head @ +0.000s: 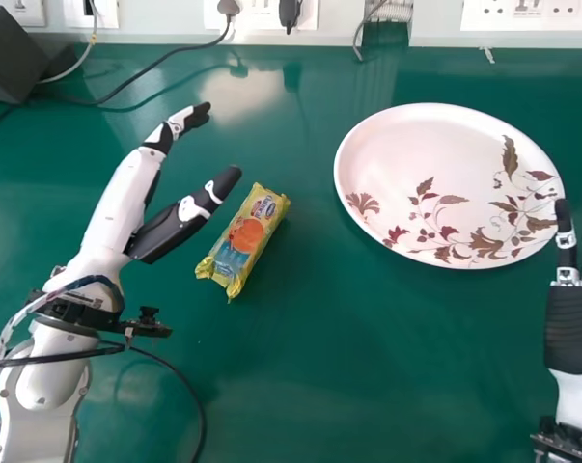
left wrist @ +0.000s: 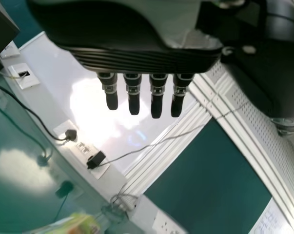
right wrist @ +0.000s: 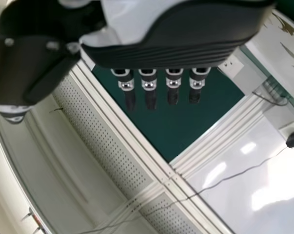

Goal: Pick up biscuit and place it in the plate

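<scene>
In the head view my left hand (head: 171, 224) is open just left of the biscuit packet (head: 244, 239), its thumb pointing toward the packet's upper end without touching it. The yellow packet lies slanted on the green table. A white oval plate (head: 435, 164) with a brown and red leaf pattern lies to the packet's right. My right hand (head: 572, 323) is open at the right edge, below the plate's right side. The left wrist view shows the left hand (left wrist: 137, 58) with straight fingers and part of the packet (left wrist: 73, 225). Straight fingers also extend from the right hand (right wrist: 161, 56) in the right wrist view.
A dark box (head: 18, 56) stands at the table's back left corner. Black cables (head: 141, 72) run over the back of the table toward the wall sockets (head: 262, 13). Another cable (head: 180, 381) loops from the left forearm onto the table.
</scene>
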You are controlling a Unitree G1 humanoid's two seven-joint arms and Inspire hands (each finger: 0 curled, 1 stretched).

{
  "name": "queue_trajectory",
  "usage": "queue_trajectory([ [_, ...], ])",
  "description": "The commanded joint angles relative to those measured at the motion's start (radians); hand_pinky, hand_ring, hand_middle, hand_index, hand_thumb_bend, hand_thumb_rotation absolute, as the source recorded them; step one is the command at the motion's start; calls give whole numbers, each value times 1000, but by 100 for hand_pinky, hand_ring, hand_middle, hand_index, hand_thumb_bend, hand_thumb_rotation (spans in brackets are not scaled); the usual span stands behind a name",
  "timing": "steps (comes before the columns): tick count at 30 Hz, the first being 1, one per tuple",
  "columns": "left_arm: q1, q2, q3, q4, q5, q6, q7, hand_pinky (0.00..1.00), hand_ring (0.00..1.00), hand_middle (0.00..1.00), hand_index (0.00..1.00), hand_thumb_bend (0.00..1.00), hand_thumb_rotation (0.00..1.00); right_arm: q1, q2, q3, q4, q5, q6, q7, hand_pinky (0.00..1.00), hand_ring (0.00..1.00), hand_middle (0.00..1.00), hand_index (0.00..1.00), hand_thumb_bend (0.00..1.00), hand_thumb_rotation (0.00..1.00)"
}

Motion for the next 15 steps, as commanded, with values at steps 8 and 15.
queue_trajectory([
  [8, 32, 21, -30, -41, 58, 43, -15, 100, 100, 100, 100, 100, 60, 16, 38, -2, -4, -31, -25, -17, 97, 100, 100, 100, 100, 46],
  [15, 46, 24, -46, -54, 92, 64, -15, 100, 100, 100, 100, 100, 60, 23, 43, 2, -14, -54, -34, -38, 97, 100, 100, 100, 100, 48],
])
